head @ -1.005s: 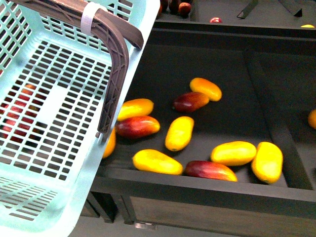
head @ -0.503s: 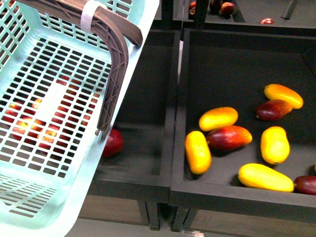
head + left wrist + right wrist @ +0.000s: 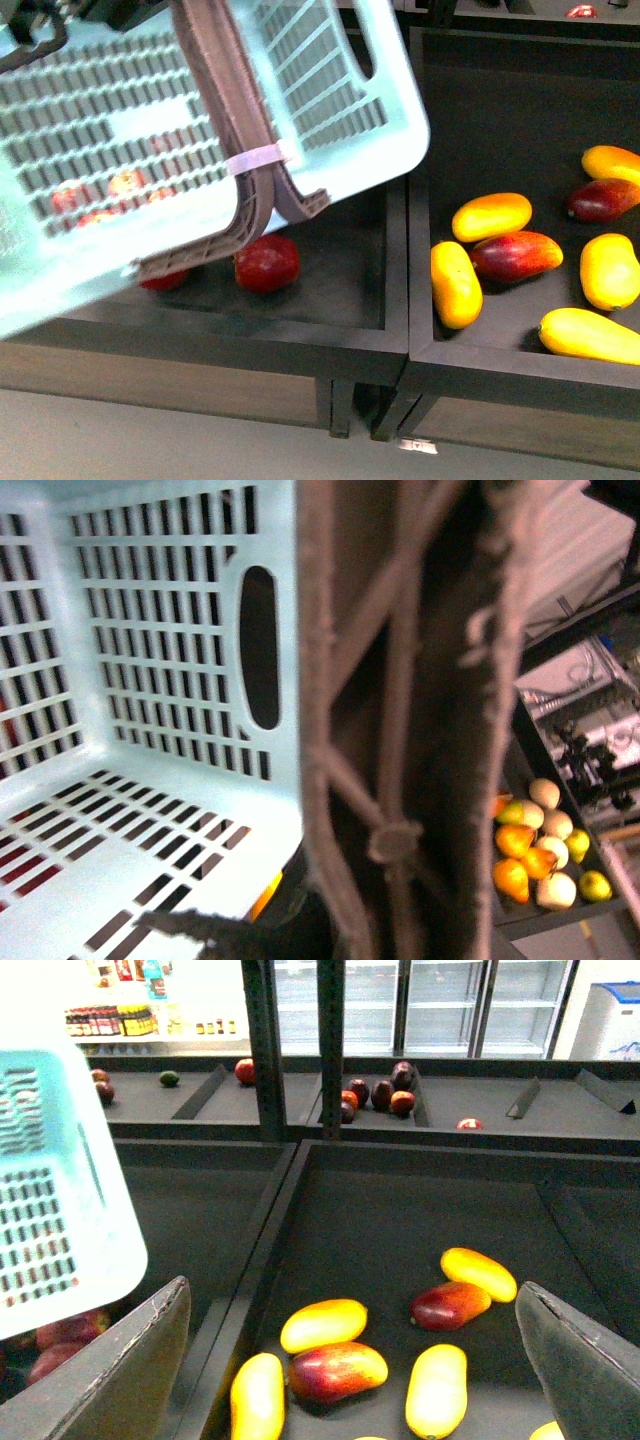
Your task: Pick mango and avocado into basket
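Moved: basket now tips across the upper left of the front view, with its brown handles hanging down to centre. The mangoes sit further right in frame than 0.5 s ago.
Writing: bottles on the far shelf and a white tag under the bins, both too small to read.
left gripper: cannot tell; the left wrist view is filled by a handle and the basket's inside.
right gripper: fingers spread wide, holding nothing, over the mango bin.
Mango spot: loose cluster in the right bin, lower right of the front view, apart from the basket.
avocado: small dark green fruit on the back shelf, upper left of the right wrist view; too small to be sure.
Edges: basket corner overhangs the divider wall; red apples lie under the basket in the left bin.
Open room: bare dark floor behind the mangoes.
Surface/room: black bins, glass-door fridges behind.
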Robot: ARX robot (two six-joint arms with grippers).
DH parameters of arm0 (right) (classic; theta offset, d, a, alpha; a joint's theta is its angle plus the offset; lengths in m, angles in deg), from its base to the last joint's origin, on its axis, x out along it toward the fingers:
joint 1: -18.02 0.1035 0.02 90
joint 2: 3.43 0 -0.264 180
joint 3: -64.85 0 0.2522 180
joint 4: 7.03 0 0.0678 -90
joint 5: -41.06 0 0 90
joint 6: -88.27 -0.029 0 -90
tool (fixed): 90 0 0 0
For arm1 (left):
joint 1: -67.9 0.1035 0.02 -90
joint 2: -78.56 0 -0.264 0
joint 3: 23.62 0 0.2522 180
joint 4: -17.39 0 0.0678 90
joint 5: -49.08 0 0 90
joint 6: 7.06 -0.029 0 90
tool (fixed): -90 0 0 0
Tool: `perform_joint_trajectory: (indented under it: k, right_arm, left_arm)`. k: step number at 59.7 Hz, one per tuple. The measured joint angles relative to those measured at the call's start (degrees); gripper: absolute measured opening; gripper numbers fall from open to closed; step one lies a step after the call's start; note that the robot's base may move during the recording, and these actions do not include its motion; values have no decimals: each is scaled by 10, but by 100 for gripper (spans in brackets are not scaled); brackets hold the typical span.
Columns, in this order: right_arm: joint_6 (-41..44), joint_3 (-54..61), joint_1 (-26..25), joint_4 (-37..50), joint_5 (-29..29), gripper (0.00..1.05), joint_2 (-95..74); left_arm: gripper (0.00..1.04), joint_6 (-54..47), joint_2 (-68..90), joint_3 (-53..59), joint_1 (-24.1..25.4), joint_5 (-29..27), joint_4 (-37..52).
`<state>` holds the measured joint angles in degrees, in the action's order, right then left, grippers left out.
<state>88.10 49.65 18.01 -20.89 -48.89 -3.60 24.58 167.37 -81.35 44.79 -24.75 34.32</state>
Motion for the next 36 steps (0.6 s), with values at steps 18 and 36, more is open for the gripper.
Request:
perform_joint_trajectory:
  k: [18, 36]
  right_arm:
    - [0, 0, 0, 0, -1, 96, 0]
    - [-40, -23, -10, -62, 5, 96, -36]
  left_arm:
    - [5, -166, 126, -168, -35, 217, -135]
    - [5, -195, 189, -240, -41, 227, -209]
